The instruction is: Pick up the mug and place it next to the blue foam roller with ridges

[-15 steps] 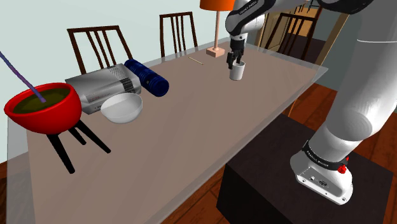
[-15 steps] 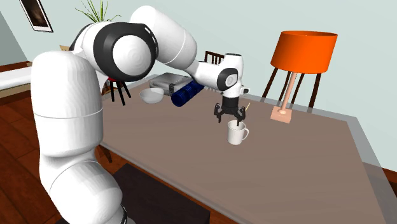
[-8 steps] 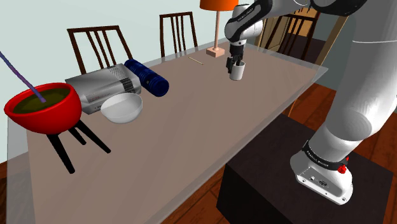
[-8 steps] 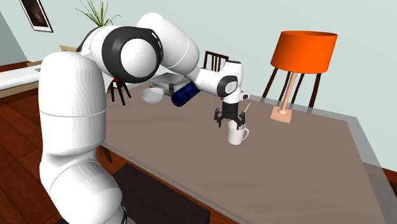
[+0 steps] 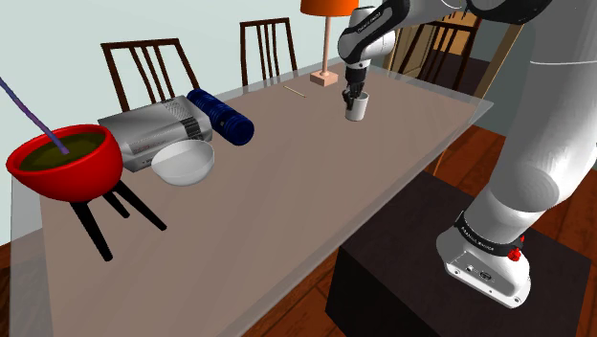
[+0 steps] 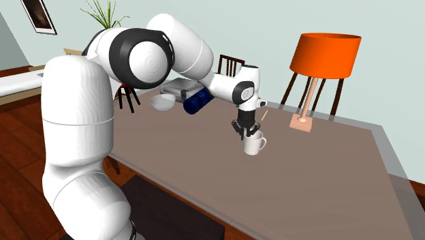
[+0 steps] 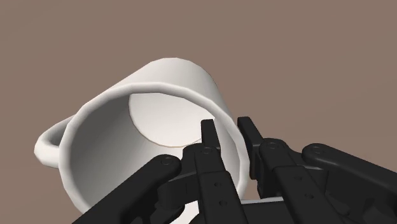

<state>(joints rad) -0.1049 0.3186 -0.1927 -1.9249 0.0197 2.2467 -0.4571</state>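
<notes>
Closure is what has changed since half a second ago: the black fingers (image 6: pixel 246 131), then spread wide over the rim, are now drawn together on the wall of the plain white mug (image 6: pixel 254 145). In the wrist view one of the black fingers (image 7: pixel 208 132) is seen inside the white mug (image 7: pixel 159 108) and the other outside. The wall is pinched between them on the side away from the handle. The place of the white mug has not been altered. It is stood upright on the brown desk (image 6: pixel 327 184), near the base of the orange-shaded lamp (image 6: pixel 325 56).

In the shoulder view the black fingers (image 5: pixel 355 95) are seen at the rim of the white mug (image 5: pixel 358 111). Both are well apart from the blue ridged foam roller (image 5: pixel 220 116), which is laid on its side further along the brown desk (image 5: pixel 287 201).

The white mug is empty; its pale bottom is laid bare in the wrist view. The round red bowl on black legs (image 5: pixel 65 165) is filled with a dark olive liquid, and a thin purple rod (image 5: pixel 33 117) is stuck into it. The shallow white bowl (image 5: pixel 182 161) is set just beside the red bowl and a grey box (image 5: pixel 153 129); its inside is seen too little to be judged.
</notes>
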